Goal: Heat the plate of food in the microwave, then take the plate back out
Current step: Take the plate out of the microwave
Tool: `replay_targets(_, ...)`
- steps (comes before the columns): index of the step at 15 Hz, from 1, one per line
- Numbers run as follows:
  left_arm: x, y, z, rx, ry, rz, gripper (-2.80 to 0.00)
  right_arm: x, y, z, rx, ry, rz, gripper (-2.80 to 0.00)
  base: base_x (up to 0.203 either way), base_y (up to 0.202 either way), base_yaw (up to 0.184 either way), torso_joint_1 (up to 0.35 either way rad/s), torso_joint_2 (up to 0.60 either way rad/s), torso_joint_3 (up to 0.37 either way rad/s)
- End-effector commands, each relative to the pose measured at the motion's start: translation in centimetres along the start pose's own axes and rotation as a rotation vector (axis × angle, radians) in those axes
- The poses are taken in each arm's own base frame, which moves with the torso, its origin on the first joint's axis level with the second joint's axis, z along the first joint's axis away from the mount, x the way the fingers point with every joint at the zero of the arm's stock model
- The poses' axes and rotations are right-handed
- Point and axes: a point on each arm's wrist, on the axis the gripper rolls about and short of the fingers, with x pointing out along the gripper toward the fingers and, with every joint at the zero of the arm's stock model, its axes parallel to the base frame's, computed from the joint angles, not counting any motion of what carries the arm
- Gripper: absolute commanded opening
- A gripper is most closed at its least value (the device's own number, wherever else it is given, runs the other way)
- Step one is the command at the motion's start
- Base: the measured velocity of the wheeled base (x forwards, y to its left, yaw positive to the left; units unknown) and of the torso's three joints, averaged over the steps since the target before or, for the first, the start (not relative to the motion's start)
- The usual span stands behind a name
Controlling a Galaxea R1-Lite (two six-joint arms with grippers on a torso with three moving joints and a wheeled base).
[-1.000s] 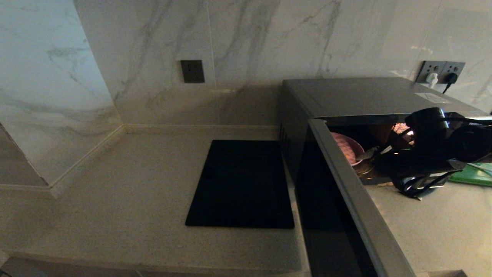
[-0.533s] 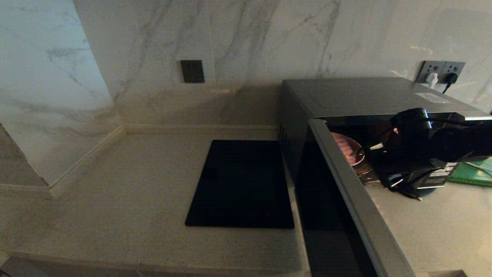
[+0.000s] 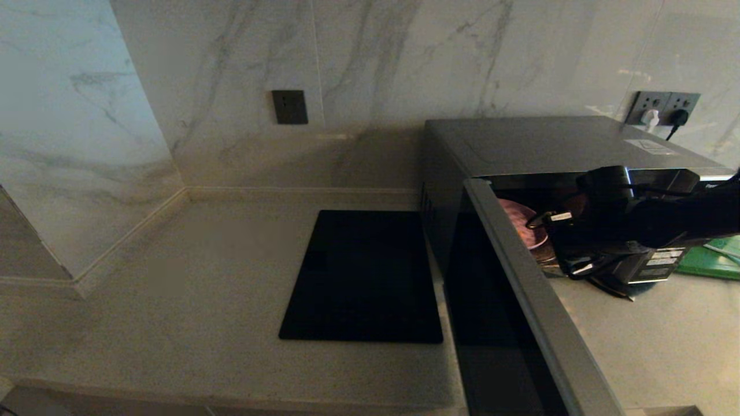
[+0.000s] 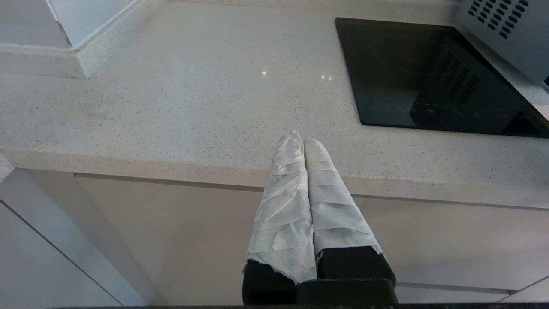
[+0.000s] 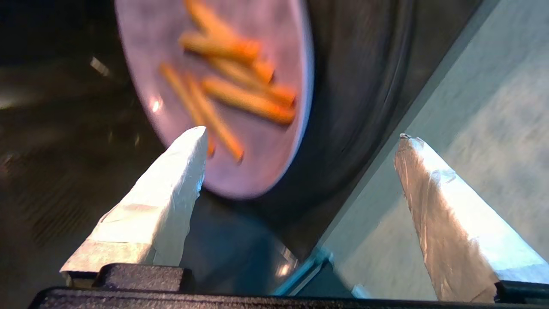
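Note:
The microwave (image 3: 549,141) stands at the right of the counter, its door (image 3: 520,300) swung wide open toward me. Inside sits the plate of food (image 3: 517,222), a pale pink plate (image 5: 240,86) with several orange sticks (image 5: 248,101) on it. My right gripper (image 3: 546,231) reaches into the cavity mouth. It is open (image 5: 301,136), its taped fingers spread wide, one fingertip (image 5: 193,141) overlapping the plate's near rim and nothing held. My left gripper (image 4: 302,139) is shut and empty, parked over the counter's front edge.
A flat black slab (image 3: 364,277) lies on the counter left of the microwave, whose vented side (image 4: 502,25) faces it. A green board (image 3: 708,263) lies right of the microwave behind my right arm (image 3: 647,222). Wall sockets (image 3: 662,110) hold plugs above.
My right arm has moved left and slightly down, carrying the open gripper further into the microwave's mouth, close to the plate. The plate and the door have stayed put.

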Motion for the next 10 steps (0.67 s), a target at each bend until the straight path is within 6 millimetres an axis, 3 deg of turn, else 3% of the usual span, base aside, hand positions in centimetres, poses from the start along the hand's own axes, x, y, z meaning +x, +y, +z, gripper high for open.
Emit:
replay_targets(1, 0.0, 0.0, 0.0, -0.001, 0.0, -0.001, -2.8, 0.74, -0.32, -0.04, 0.004, 0.001, -0.034, 0.0, 0.0, 0.0, 0.0, 0.0, 0.0, 0.0)
replay_targets(10, 0.01, 0.0, 0.01, -0.001, 0.001, -0.001, -2.8, 1.28, -1.09, -0.15, -0.034, -0.006, -0.146, 0.0, 0.0, 0.0, 0.0, 0.0, 0.0, 0.0)
